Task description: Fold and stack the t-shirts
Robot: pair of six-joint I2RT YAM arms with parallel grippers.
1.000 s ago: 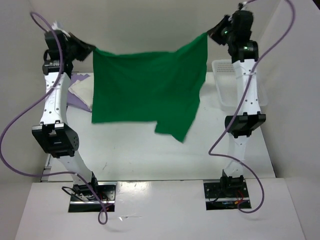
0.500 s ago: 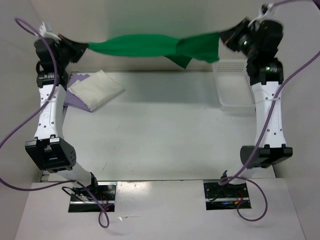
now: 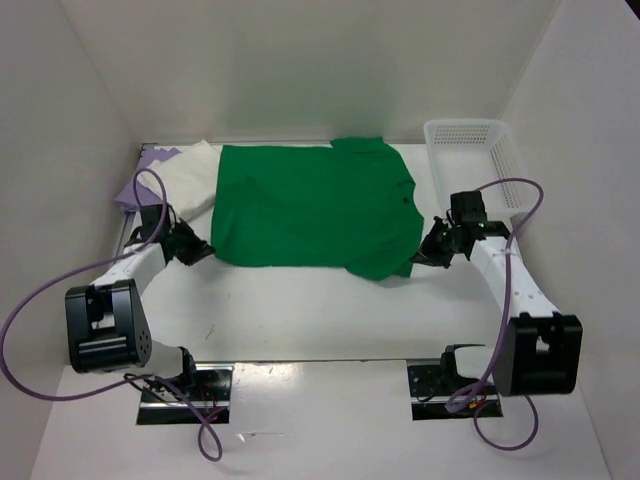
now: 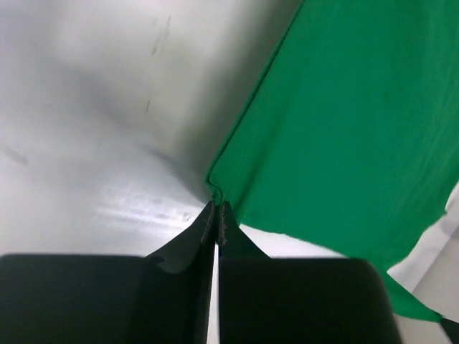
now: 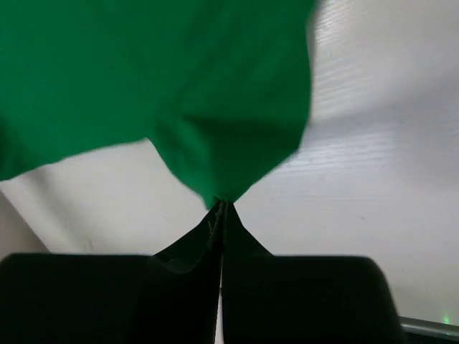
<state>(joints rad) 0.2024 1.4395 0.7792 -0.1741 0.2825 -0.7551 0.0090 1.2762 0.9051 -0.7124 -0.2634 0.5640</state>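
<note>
1. The green t-shirt (image 3: 310,205) lay flat at the far middle of the worktop (image 3: 300,310).
2. The left gripper (image 3: 203,251) clamped its near-left corner.
3. The right gripper (image 3: 418,259) clamped its near-right corner.
4. Worktop showed along the near edge.

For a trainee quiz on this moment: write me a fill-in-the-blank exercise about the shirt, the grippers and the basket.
The cloth t-shirt spread flat on the white table is bright ____.
The left gripper and the right gripper are each ____ on one near corner of it.
The white plastic mesh basket stands at the table's far ____ corner.
Missing words: green; shut; right.
</note>
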